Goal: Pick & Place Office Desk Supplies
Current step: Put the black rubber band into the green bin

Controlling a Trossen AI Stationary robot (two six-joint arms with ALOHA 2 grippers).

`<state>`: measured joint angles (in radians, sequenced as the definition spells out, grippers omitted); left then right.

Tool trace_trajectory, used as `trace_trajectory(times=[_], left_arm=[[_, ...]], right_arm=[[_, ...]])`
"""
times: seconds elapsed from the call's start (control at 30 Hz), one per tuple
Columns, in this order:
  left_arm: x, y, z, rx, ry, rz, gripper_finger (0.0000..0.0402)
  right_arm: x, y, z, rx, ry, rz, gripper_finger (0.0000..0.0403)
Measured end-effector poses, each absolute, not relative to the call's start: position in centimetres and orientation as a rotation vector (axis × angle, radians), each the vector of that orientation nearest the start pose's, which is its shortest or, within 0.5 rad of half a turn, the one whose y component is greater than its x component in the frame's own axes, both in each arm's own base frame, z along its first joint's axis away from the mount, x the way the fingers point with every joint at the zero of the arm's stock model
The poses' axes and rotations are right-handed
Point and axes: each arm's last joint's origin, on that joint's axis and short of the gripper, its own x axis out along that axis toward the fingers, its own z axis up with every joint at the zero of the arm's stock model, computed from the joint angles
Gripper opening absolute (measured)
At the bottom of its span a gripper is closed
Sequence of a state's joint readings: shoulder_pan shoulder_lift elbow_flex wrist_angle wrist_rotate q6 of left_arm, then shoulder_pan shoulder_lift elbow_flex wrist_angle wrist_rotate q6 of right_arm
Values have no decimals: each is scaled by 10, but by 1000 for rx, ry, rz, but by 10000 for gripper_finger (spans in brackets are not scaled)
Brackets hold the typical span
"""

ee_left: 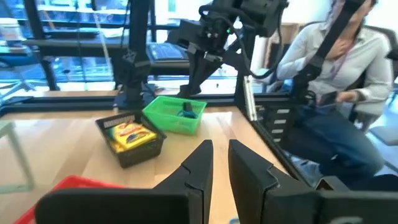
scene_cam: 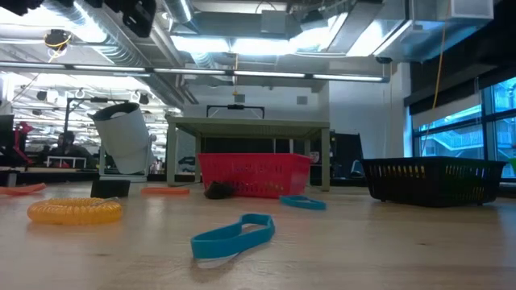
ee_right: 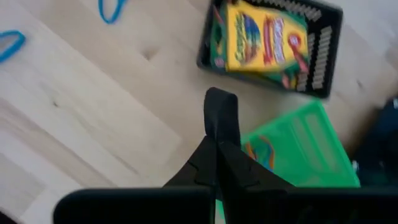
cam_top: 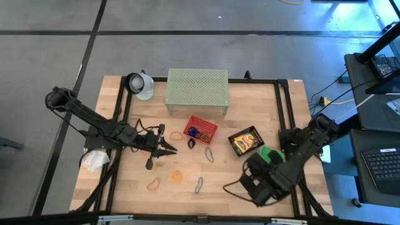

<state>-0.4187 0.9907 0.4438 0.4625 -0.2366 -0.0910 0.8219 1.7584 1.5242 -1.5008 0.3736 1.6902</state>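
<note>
Counter (cam_top: pixel 250 187) stock, as you see it from above:

- Black tray (cam_top: pixel 245 141), right of centre, holding the yellow crayon boxes (ee_right: pixel 264 38).
- Green tray (cam_top: pixel 270 154), touching the black tray's near-right corner, with a small blue item inside.
- Red basket (cam_top: pixel 200 129), centre, in front of the pale green shelf (cam_top: pixel 196 87), with blue pieces in it.
- Loose loops and a clip, on bare wood between the arms: an orange loop (cam_top: pixel 176 134) left of the red basket, a black clip (cam_top: pixel 191 144) and a blue loop (cam_top: pixel 209 154) in front of it, an orange coil (cam_top: pixel 177 176), a second orange loop (cam_top: pixel 153 184) and a second blue loop (cam_top: pixel 199 185) nearer the front edge.
- Left gripper (cam_top: pixel 167 149): your left arm reaches toward centre, just left of the black clip; fingers (ee_left: pixel 200 163) a narrow gap apart, with nothing between them.
- Right gripper (ee_right: pixel 219 134): above the green tray's edge, fingers closed on a small black item.
</note>
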Motion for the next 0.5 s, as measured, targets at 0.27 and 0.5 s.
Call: trace_trajectory(times=[0.27, 0.5], left_arm=[[216, -76, 237, -103, 102, -216, 43], [233, -81, 242, -95, 116, -262, 43]], right_arm=[[176, 237, 258, 457, 1190, -932, 0], [159, 233, 233, 533, 1221, -924, 0]])
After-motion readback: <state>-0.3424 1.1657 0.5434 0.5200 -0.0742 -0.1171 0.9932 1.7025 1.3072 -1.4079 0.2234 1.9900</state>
